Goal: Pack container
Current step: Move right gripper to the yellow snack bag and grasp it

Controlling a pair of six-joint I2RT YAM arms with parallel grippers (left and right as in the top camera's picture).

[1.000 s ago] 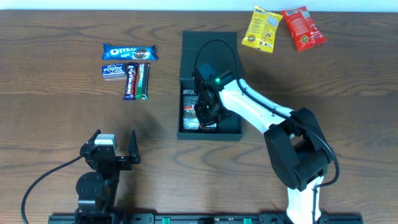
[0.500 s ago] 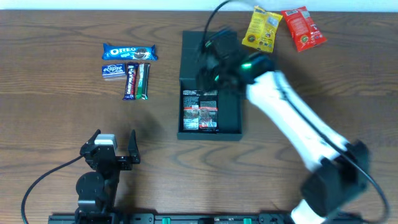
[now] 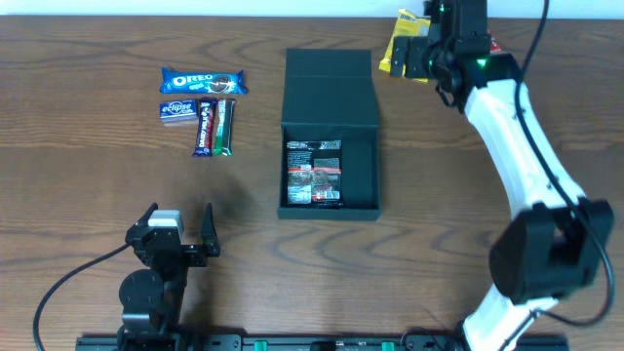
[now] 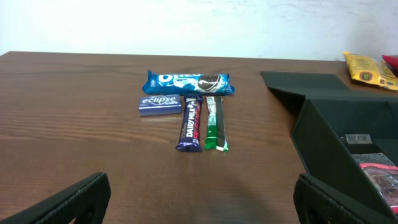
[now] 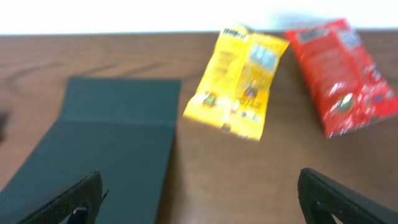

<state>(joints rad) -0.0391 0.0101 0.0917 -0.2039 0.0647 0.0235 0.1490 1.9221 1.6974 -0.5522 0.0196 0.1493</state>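
Risen out of the dark green-black matte rectangular container (image 3: 330, 88) at table centre, reaches with right gripper (image 5: 199, 200), jaws apart, toward the yellow crinkly packet (image 5: 239, 81); next calls for lowering and closing; left gripper (image 3: 179, 216) parked, jaws apart.

Left gripper (image 4: 202, 182) spread wide — Oreo pack (image 4: 189, 81) ahead, open container (image 4: 326, 140) at right

The container (image 3: 359, 175), a matte dark green-black rectangular box, sits open near the middle of the table (image 3: 88, 195), its hinged lid (image 3: 330, 83) lying flat behind it, packets (image 3: 314, 171) in its left half.
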